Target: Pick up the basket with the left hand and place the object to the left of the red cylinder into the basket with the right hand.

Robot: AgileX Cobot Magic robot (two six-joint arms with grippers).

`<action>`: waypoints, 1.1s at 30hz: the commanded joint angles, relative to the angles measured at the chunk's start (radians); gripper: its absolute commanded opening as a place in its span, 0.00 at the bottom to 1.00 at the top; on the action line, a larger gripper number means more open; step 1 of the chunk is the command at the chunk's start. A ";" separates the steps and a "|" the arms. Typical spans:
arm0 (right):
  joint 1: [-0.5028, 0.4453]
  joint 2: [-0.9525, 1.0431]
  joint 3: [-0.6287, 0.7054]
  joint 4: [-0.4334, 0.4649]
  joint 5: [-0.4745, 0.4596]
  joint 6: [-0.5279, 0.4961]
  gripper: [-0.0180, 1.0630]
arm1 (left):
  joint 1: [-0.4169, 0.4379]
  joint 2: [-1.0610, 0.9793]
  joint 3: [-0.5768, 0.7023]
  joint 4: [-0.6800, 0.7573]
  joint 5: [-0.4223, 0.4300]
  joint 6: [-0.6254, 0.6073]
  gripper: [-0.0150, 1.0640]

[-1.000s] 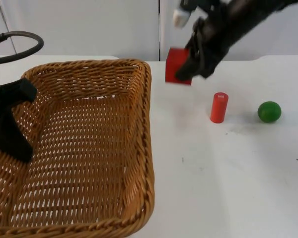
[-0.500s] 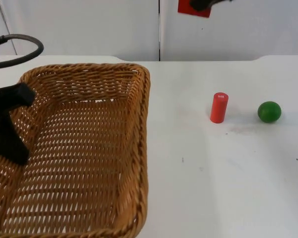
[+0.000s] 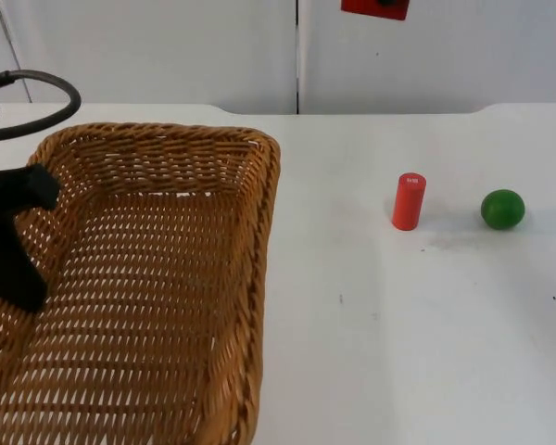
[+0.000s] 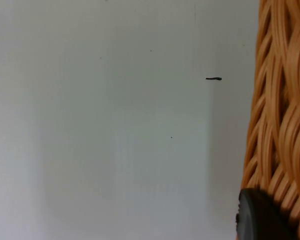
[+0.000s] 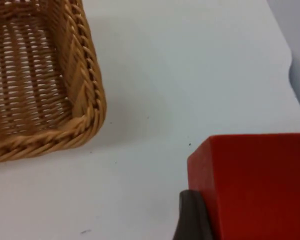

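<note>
Top view: basket (image 3: 139, 278) at the left of the white bench (image 3: 398, 324), left wall clamped by the left claw (image 3: 14, 246). Red cylinder (image 3: 409, 201) upright at mid-right, green ball (image 3: 502, 209) near it on its right. Red block (image 3: 375, 8) raised high before the grey wall (image 3: 167, 51), well above the bench, pinched by the right claw (image 3: 386, 3).

Left wrist view: black fingertip (image 4: 257, 215) pressed against the woven basket rim (image 4: 282, 110), bare bench beside.

Right wrist view: red block (image 5: 255, 185) close up, a dark finger (image 5: 192, 217) touching its side; basket (image 5: 40, 75) below on the bench, apart from the block.
</note>
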 commanded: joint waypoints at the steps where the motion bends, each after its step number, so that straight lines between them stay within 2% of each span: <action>1: 0.006 -0.022 -0.007 0.004 0.019 0.023 0.01 | 0.000 -0.013 -0.002 -0.013 0.000 0.008 0.01; 6: 0.036 -0.022 -0.007 0.002 0.065 0.025 0.01 | 0.000 -0.013 -0.002 -0.013 0.000 0.023 0.01; 8: 0.080 -0.022 -0.007 -0.005 0.087 0.025 0.01 | 0.000 -0.013 -0.002 -0.015 0.000 0.023 0.01; 15: 0.235 -0.022 -0.007 -0.116 0.081 0.089 0.01 | 0.000 -0.013 -0.002 -0.015 0.000 0.033 0.01; 23: 0.343 -0.020 -0.007 -0.112 0.066 0.109 0.01 | 0.000 -0.013 -0.002 -0.015 0.000 0.044 0.01; 27: 0.354 -0.018 -0.007 -0.063 0.062 0.109 0.01 | 0.000 -0.013 -0.002 -0.017 0.000 0.049 0.01; 30: 0.354 -0.016 0.013 -0.014 0.022 0.109 0.01 | 0.000 -0.013 -0.002 -0.017 0.000 0.056 0.01; 33: 0.354 -0.016 0.077 0.001 -0.106 0.162 0.01 | 0.000 -0.013 -0.002 -0.027 0.003 0.074 0.01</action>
